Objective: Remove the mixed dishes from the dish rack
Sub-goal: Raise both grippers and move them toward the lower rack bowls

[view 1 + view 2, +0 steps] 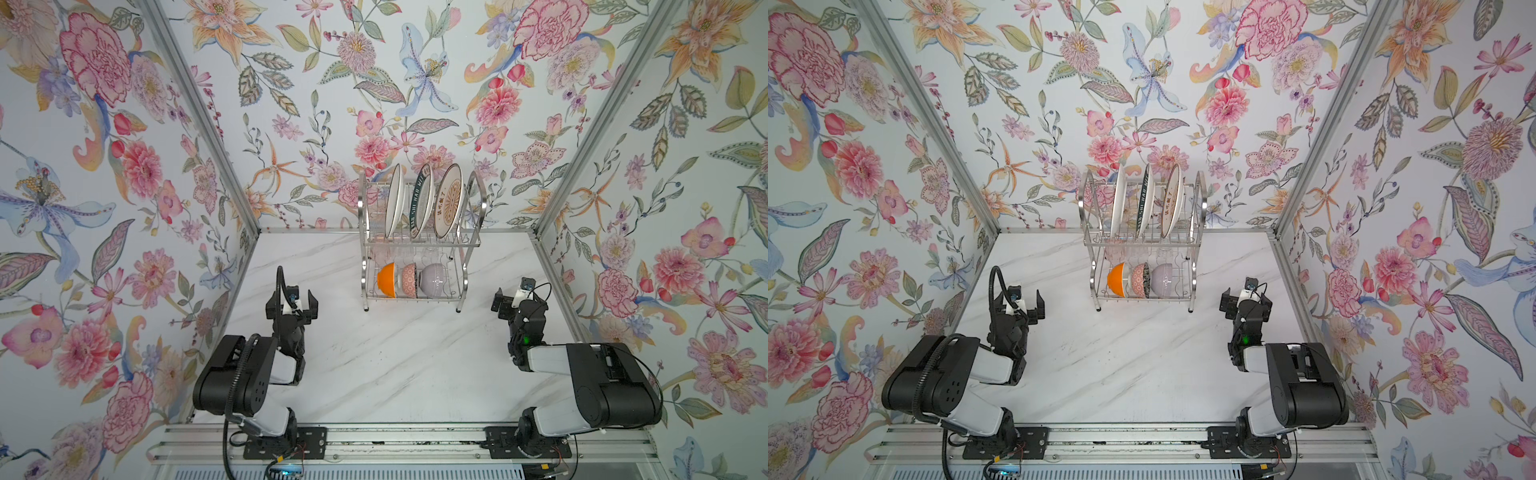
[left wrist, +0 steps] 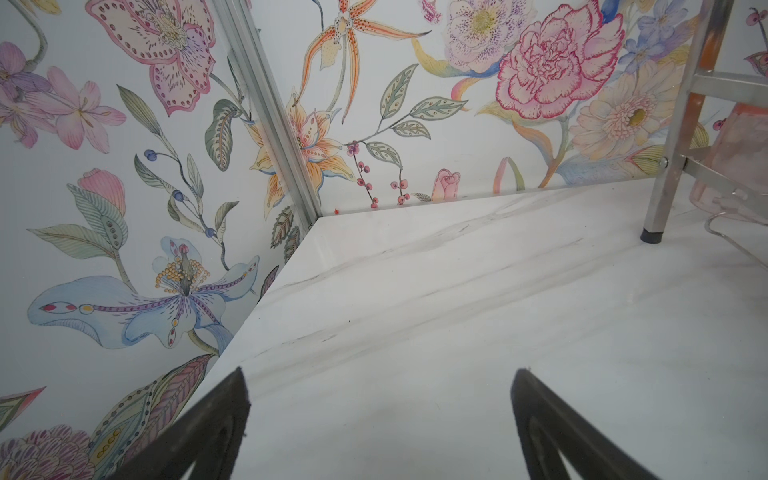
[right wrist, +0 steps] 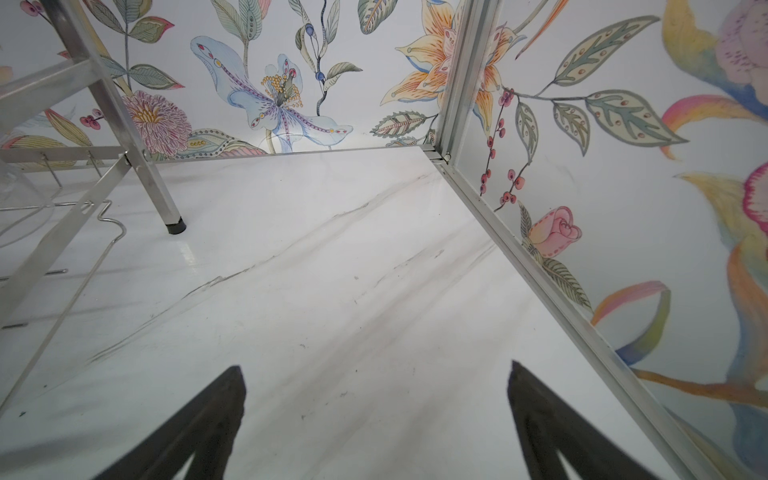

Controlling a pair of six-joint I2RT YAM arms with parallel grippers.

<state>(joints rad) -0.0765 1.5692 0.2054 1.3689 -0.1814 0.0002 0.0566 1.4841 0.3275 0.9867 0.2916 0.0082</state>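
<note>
**Pincers open wide, nothing held yet**

Both hang low over the marble table [image 1: 395, 365]. The left pincer [image 1: 293, 301] and the right pincer [image 1: 505, 305] sit one on each side of the dish rack [image 1: 422, 244], apart from it. Their jaws are spread as wide as they go. Both are empty, and the wrist views show only bare table between the tips.

Nothing is unloaded yet, so I think the first job is to reach for one dish. A plate on the top shelf looks easiest. Pinch its top edge, lift it straight up out of its slot, then carry it away. Pulling sideways too soon may knock the next plate. The bowls sit under the top shelf, so they should slide out the front.

The shiny wire rack stands at the back of the table, by the flowery wall. Up top, three plates stand on edge: the white plate [image 1: 394, 203], the green lettered plate [image 1: 420, 205] and the orange sunburst plate [image 1: 449, 203]. Down below, three bowls lie on their sides: the orange bowl [image 1: 387, 279], the pink-patterned bowl [image 1: 409, 279] and the grey-white bowl [image 1: 432, 277]. The clear glasses are hard to see. One clear glass [image 3: 20, 199] shows faintly in the right wrist view.
</note>
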